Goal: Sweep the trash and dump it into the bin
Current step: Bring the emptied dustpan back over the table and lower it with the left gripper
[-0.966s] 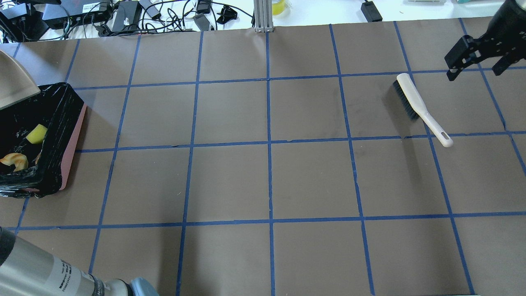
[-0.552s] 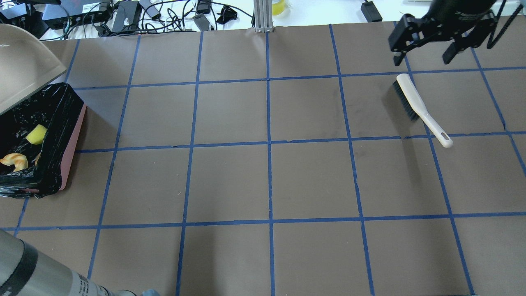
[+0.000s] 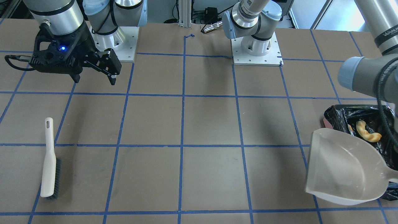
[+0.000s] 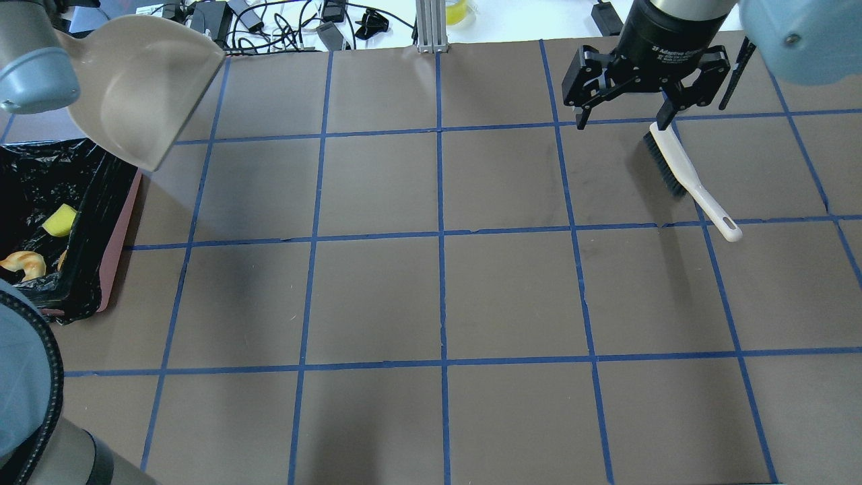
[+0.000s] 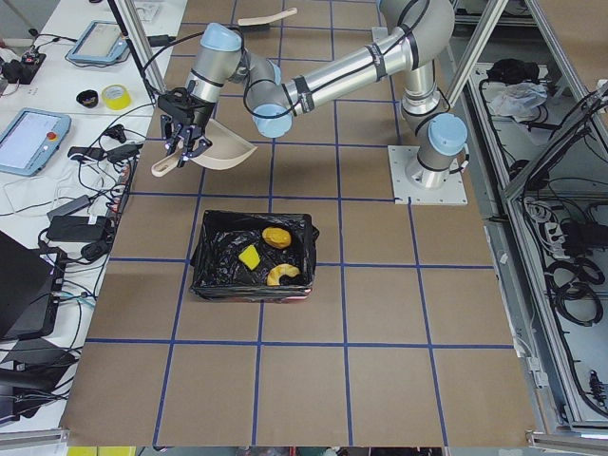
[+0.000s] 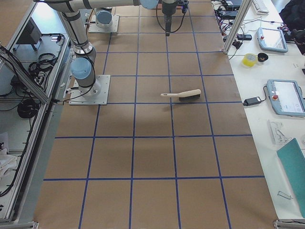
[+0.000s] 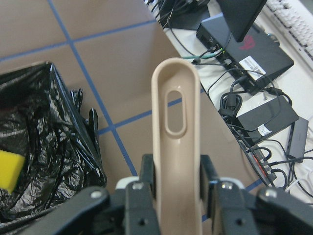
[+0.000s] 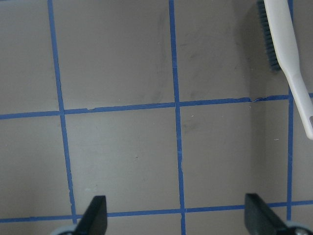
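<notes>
The pink bin (image 4: pixel 120 225) with its black bag stands at the table's left edge. In it lie the yellow sponge (image 4: pixel 60 220), the curved peel (image 4: pixel 23 264) and the golden-brown lump (image 5: pixel 276 237). My left gripper (image 7: pixel 177 182) is shut on the handle of the beige dustpan (image 4: pixel 145 87), held in the air beyond the bin; the pan looks empty. My right gripper (image 4: pixel 621 122) is open and empty, hovering high up, well away from the white brush (image 4: pixel 673 165), which lies flat on the table.
Cables and power bricks (image 4: pixel 215 23) lie past the far table edge, close to the dustpan. A metal post (image 4: pixel 431 27) stands at the far middle. The arm bases (image 3: pixel 255 46) are on the robot's side.
The left arm has moved the dustpan rightward, away from over the bin. The right gripper has moved left from the table's right edge, still open.
</notes>
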